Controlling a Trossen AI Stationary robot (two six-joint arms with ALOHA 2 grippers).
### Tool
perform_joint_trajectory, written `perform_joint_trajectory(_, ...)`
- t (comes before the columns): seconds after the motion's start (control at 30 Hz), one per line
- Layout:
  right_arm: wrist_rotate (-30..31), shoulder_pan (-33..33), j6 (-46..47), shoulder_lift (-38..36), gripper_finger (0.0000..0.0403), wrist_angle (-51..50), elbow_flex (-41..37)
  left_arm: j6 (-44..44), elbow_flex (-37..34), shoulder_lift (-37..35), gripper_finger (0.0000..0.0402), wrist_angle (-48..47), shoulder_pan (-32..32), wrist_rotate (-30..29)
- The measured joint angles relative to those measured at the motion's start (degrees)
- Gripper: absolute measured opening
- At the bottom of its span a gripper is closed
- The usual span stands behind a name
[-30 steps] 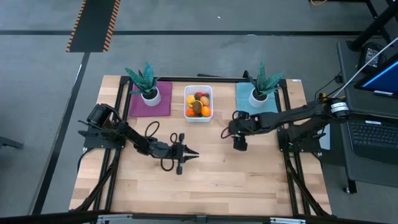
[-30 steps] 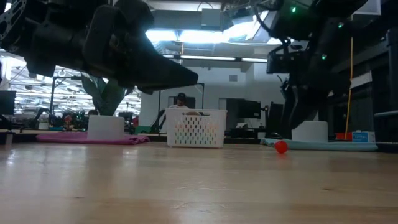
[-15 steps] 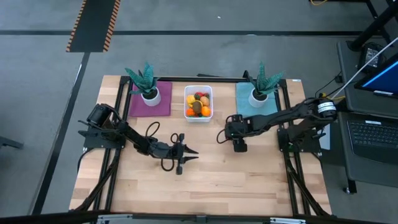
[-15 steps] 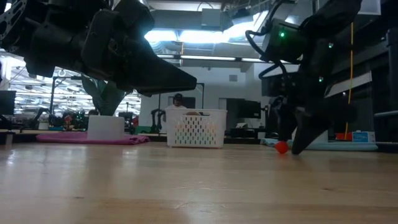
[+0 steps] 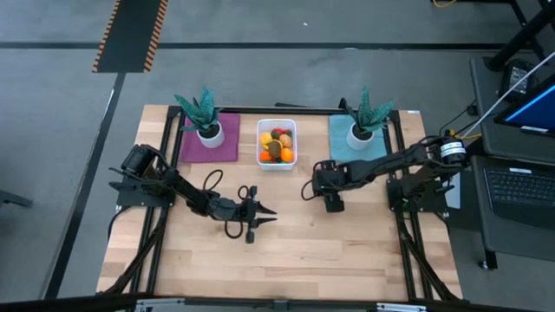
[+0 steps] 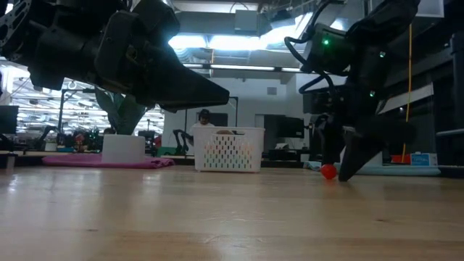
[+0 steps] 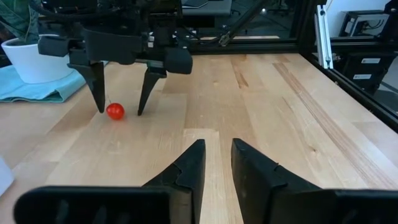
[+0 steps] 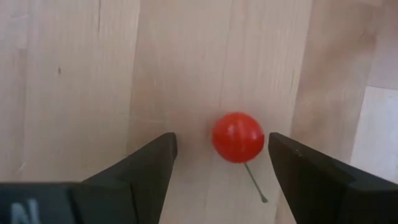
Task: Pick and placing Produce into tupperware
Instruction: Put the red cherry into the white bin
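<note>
A small red cherry [image 8: 237,137] with a thin stem lies on the bare wood right of the table's middle. My right gripper [image 5: 310,187] points down over it, open, with one finger [image 7: 98,87] on each side of the cherry [image 7: 115,111]; neither touches it. The white tupperware [image 5: 277,144] stands at the far middle and holds several pieces of produce. My left gripper [image 5: 270,217] hovers level left of the table's middle with a narrow gap between its fingers [image 7: 194,165] and nothing in it.
Two potted spiky plants stand at the far edge, one [image 5: 201,117] on a purple mat [image 5: 211,146], one [image 5: 362,120] on a teal mat [image 5: 347,146]. Bare wood spreads across the table's near half. A person shows in the room behind the tupperware [image 6: 228,150].
My right gripper has come down and a little toward the table's left, rolling at the wrist. Its open fingers now stand on either side of the cherry at the tabletop. The cherry has stayed where it was.
</note>
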Motion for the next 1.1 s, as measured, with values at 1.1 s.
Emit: perform_joint_trajectory(1.1, -7.08, -2.37, 4.60, 0.28, 0.0176, 1.43, -0.17, -0.28, 0.02, 0.00, 0.0006, 0.00, -0.01, 0.00)
